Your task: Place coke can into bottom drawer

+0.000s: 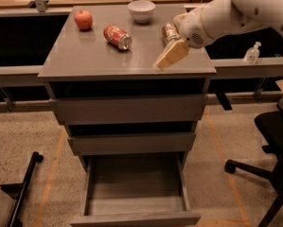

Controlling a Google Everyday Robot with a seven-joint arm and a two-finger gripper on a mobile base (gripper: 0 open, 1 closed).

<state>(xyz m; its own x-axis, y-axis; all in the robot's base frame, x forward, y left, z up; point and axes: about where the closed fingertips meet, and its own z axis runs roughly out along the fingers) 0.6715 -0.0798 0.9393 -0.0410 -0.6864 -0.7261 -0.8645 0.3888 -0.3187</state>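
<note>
End effector (167,59) prob. over cabinet top (91,56)

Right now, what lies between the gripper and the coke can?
Only bare cabinet top, as the camera view shows. The gripper hangs over the top's right front; the coke can lies on its side further left and back.
</note>
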